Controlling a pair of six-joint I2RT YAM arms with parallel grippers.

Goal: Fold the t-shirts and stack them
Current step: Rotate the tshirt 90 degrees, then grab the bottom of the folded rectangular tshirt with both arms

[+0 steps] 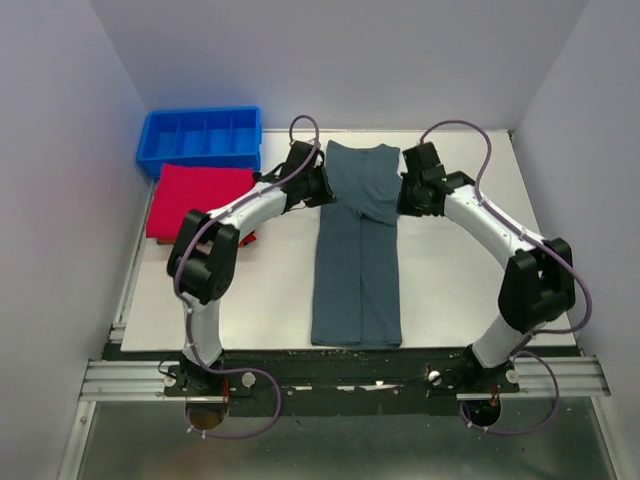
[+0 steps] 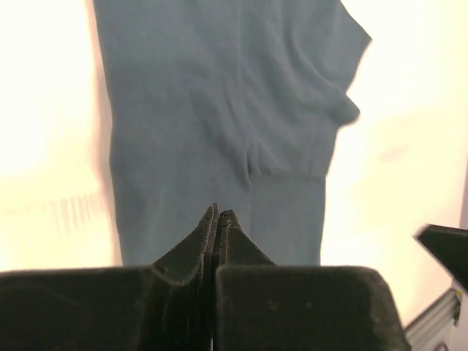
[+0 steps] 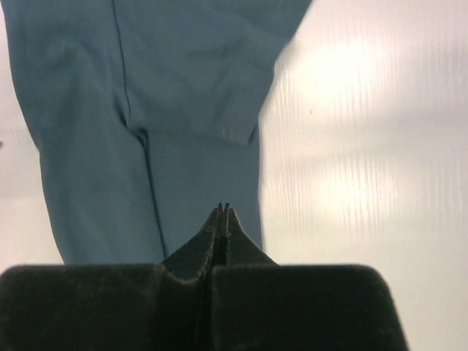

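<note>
A grey-blue t-shirt lies flat down the middle of the white table, folded into a long narrow strip, with a darker folded flap at its far end. It also shows in the left wrist view and the right wrist view. My left gripper is at the shirt's far left edge. Its jaws are shut, with no cloth seen between them. My right gripper is at the far right edge, also shut and holding nothing that I can see.
A folded red t-shirt lies at the far left of the table. A blue divided bin stands behind it in the far left corner. Grey walls enclose the table on three sides. A dark part shows at the left wrist view's right edge.
</note>
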